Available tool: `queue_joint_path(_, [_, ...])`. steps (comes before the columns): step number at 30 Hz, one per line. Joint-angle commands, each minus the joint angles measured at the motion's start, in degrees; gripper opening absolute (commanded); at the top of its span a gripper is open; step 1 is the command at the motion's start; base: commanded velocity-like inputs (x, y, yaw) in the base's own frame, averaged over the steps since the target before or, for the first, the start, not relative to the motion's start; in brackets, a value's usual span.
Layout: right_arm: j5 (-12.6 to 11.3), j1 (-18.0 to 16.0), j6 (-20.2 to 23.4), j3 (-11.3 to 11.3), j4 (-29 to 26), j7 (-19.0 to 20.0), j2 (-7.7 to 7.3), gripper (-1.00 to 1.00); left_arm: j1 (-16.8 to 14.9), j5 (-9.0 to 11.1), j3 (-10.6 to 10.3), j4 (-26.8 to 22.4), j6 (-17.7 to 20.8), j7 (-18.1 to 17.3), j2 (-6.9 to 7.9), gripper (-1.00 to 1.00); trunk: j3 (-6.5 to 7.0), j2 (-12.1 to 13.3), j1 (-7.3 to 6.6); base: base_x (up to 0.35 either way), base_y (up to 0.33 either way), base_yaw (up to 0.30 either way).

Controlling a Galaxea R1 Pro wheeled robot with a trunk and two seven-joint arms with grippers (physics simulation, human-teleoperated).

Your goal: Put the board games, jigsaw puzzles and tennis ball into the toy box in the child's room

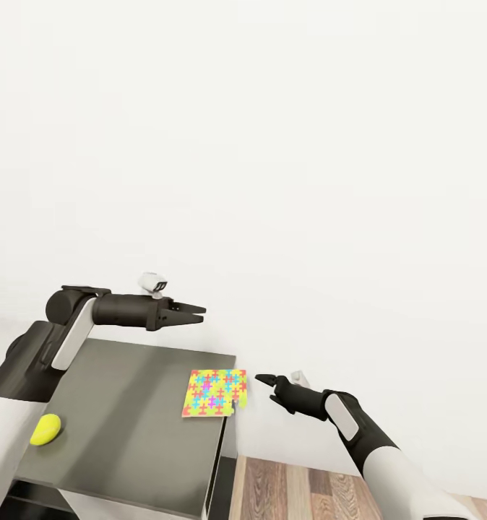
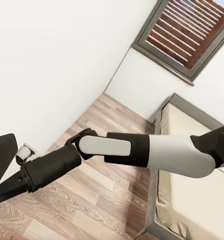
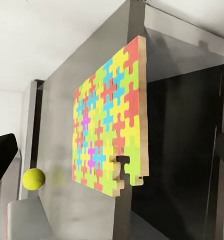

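Note:
A jigsaw puzzle [image 1: 214, 393] [image 3: 109, 120] in yellow, pink, blue and orange lies flat at the right edge of the grey table [image 1: 128, 426], its whole right side just over the edge. The tennis ball [image 1: 46, 430] [image 3: 33, 178] rests near the table's front left. My right gripper [image 1: 264, 380] hovers off the table just right of the puzzle, pointing at it, open and empty. My left gripper [image 1: 199, 315] hangs above the table's far edge, open and empty. The toy box and the board games are out of view.
A white wall stands behind the table. Wood-plank floor [image 1: 308, 491] lies to the table's right. The left wrist view looks past my right forearm [image 2: 141, 150] to the cream bed [image 2: 191, 200] and a dark-framed window [image 2: 186, 35].

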Motion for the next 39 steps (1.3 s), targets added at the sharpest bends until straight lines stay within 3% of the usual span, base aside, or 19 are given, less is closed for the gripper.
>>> queue_joint_path(1, [-0.25,-0.03,0.33,-0.05,-0.03,-0.05,-0.01,1.00,-0.05,0.17,-0.09,0.01,0.41,-0.06,0.05,1.00,-0.06,-0.04,0.00,0.000,0.000,0.011])
queue_joint_path(13, [-0.33,-0.03,0.33,-0.13,-0.03,-0.04,-0.32,1.00,-0.02,0.29,0.08,0.01,0.41,-0.50,0.05,1.00,-0.06,-0.04,0.00,0.000,0.000,0.002])
queue_joint_path(39, [-0.25,-0.01,0.33,0.03,-0.03,-0.04,-0.13,1.00,-0.10,0.26,0.48,0.01,0.41,-0.58,0.24,1.00,-4.72,-10.47,5.71,0.000,0.000,0.000])
